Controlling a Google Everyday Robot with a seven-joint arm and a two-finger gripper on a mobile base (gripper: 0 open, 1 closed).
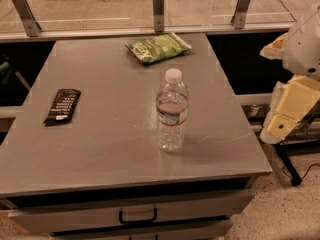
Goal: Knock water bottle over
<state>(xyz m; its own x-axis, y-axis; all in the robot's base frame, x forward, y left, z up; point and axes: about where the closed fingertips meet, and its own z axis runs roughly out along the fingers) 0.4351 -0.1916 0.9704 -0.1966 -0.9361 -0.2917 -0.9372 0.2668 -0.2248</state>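
Nothing of the task is done yet: the clear ribbed plastic water bottle (172,111) with its white screw cap and red-and-blue banded label stands upright on the grey desk (100,149), a little right of the middle and nearer the front edge than the back. The whole job is left, namely bringing the arm in over the right edge and pushing the bottle sideways until it tips.

The cream-coloured gripper (286,115) hangs off the desk beyond its right edge, well apart from the bottle and touching nothing. It is spread wide open.

The bottle is capped and appears to hold clear water up to about the top of the label, so it will likely need a firm push high on its body. A green crinkled snack bag (157,47) lies sealed by the back edge, and a black flat wrapped bar (62,106) lies near the left edge. The drawer under the front edge, with its dark handle (137,217), is closed, its contents hidden.
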